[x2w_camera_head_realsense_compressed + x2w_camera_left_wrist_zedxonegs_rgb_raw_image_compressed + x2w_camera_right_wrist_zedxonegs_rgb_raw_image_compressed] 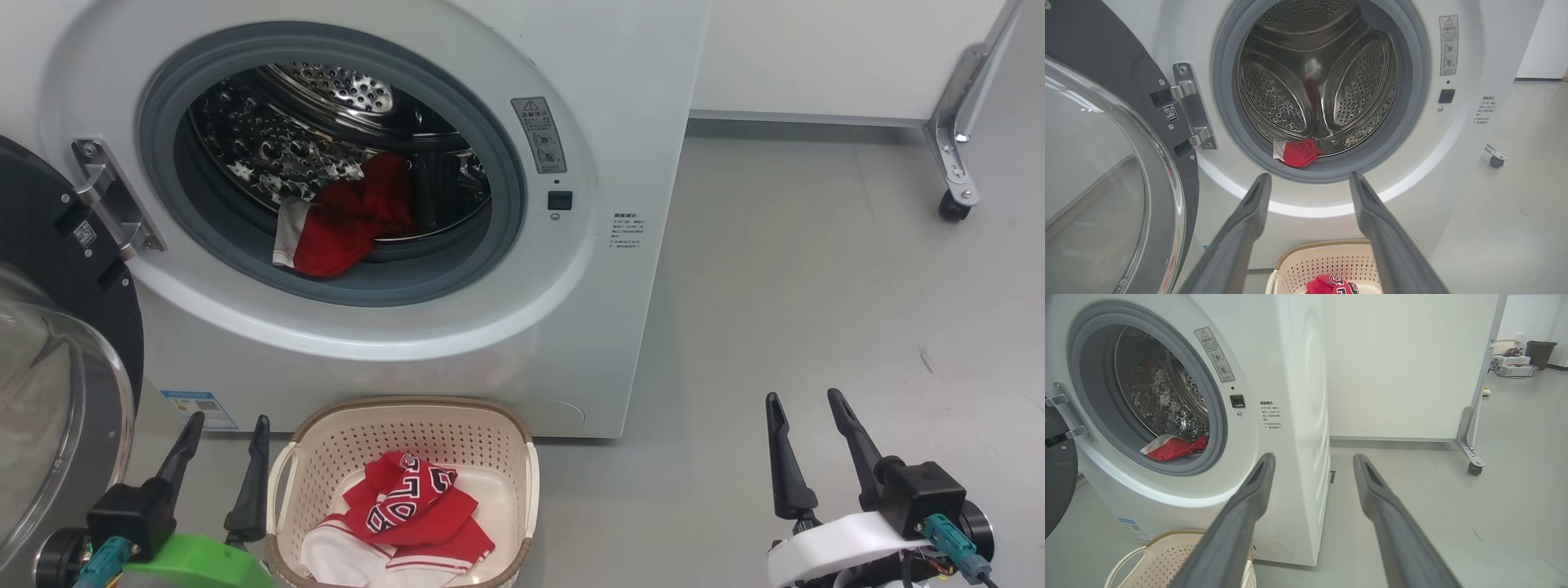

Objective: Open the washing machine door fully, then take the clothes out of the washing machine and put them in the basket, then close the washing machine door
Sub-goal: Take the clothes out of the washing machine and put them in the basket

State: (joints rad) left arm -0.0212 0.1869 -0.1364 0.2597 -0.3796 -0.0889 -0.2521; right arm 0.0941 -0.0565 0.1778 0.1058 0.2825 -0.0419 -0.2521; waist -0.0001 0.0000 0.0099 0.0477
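- Big white front-loading washing machine [1274,375]; crumpled red-and-white clothes [1171,448] at its drum's lip.
- Cream perforated plastic basket [1163,555] below its front.
- Dark-fingered left gripper [1314,457] spread wide beside it.

Grey floor [816,286] beneath washing machine [637,122], basket [343,445].

We seem to be in a lab or test space, not a home laundry: the washing machine [1298,375] stands on a bare grey floor [1453,522], a white partition [1404,367] on a castor [1473,468] stands beside it, and beyond that partition lie cabled equipment boxes [1511,361] and a dark bin [1540,354].
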